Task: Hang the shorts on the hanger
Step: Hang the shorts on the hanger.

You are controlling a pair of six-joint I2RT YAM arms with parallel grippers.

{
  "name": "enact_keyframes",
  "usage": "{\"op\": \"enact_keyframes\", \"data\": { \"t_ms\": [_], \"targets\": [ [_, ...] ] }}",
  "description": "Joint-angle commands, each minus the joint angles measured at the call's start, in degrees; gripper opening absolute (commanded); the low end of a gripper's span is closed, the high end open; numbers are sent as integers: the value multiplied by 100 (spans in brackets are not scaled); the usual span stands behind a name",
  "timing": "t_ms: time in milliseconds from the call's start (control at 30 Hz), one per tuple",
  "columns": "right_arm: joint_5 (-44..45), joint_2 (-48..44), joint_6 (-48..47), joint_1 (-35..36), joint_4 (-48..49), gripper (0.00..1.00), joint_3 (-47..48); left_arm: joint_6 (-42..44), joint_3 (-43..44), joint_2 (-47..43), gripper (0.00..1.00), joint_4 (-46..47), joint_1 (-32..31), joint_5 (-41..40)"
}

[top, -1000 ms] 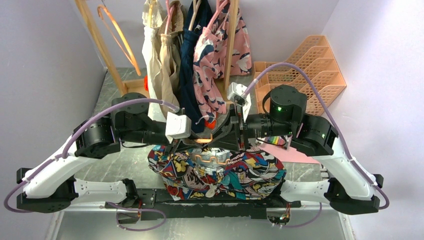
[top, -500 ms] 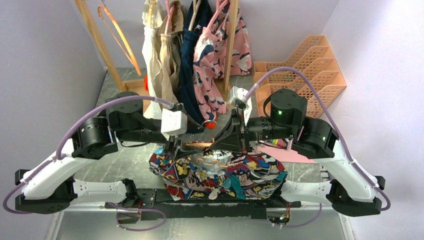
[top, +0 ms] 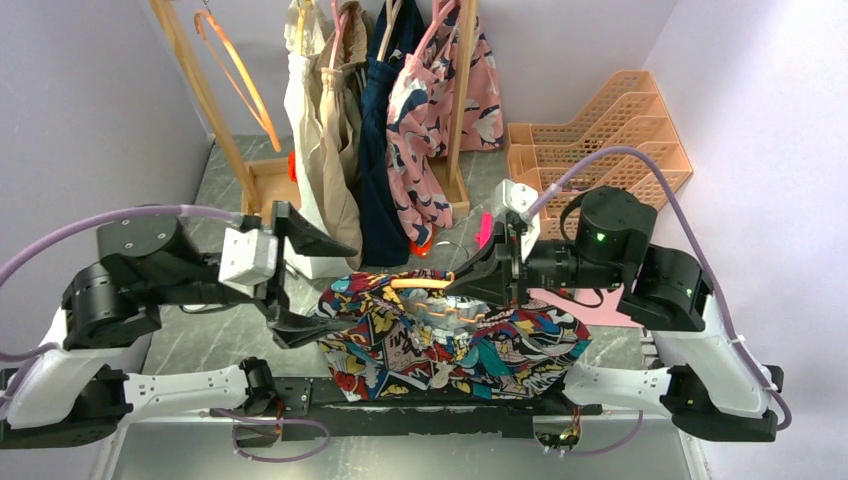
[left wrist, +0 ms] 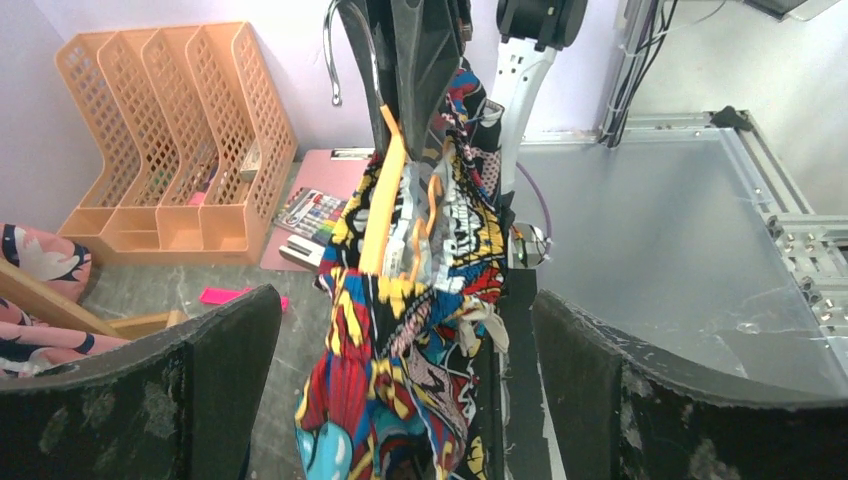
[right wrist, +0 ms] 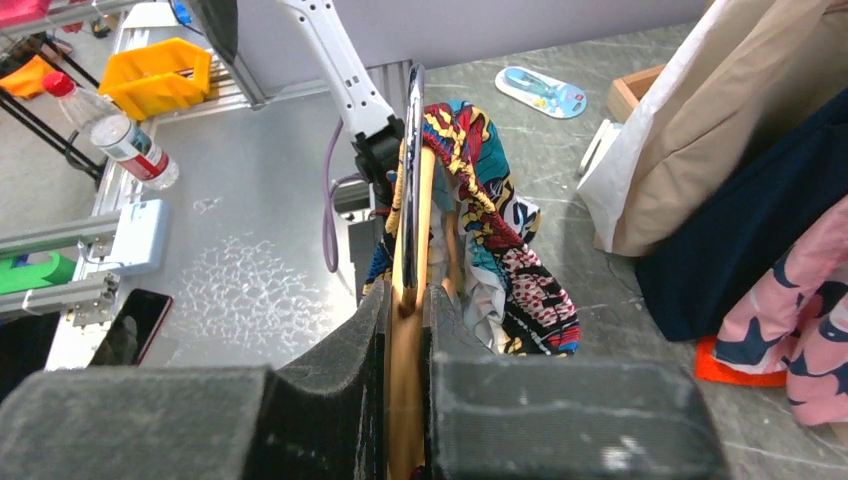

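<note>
Where the right fingers (top: pixel 478 281) clench the hanger (top: pixel 420 283), its orange-tan bar is pinched flat between the two dark pads, as the right wrist view shows with the bar running straight out from between the right fingers (right wrist: pixel 320 390). The shorts (top: pixel 450 345) hang with that bar reaching into their open waistband, the printed fabric bunched below the hanger and reaching down to the near edge of the surface (top: pixel 200 340). A pale drawstring (left wrist: pixel 480 320) dangles on the side of the shorts that faces the arm bases. Above the shorts, the hanger's silver hook (left wrist: pixel 335 50) curves upward beside the right fingers.

Left of the shorts, the left fingers (top: pixel 310 235) are spread wide and grasp nothing. In the left wrist view the shorts appear between the two pads of the left fingers (left wrist: pixel 150 400), apart from both.

Behind the shorts stands a wooden rack (top: pixel 460 90) carrying a cream garment (top: pixel 320 130), a navy garment (top: pixel 385 150) and a pink floral garment (top: pixel 430 100). To the right of the shorts and further back sits an orange file organizer (top: pixel 610 130), and a pink clipboard (top: pixel 590 308) lies just beside the shorts under the right arm.
</note>
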Motion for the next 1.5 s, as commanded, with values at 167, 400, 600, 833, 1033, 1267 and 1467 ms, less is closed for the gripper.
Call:
{"op": "enact_keyframes", "data": {
  "t_ms": [167,400,600,833,1033,1267,1467],
  "targets": [
    [35,-225,-378,15,-464,0,498,-253,-120,47,99,-432,19,218],
    [-184,-248,-394,19,-595,0,553,-75,142,783,99,-887,19,501],
    [-315,-283,-409,15,-660,0,640,-136,21,965,99,-670,19,557],
    [-365,-327,-459,10,-630,0,583,-154,-11,1120,75,-657,26,826],
    [-435,-312,-499,22,-592,0,602,-381,-138,1176,54,-426,66,1010],
    [-456,-336,-491,16,-519,0,552,-866,-457,1137,61,-40,220,1318],
    [-451,-354,-469,18,-497,0,504,-1009,-635,1063,59,220,228,1413]
  ]
}}
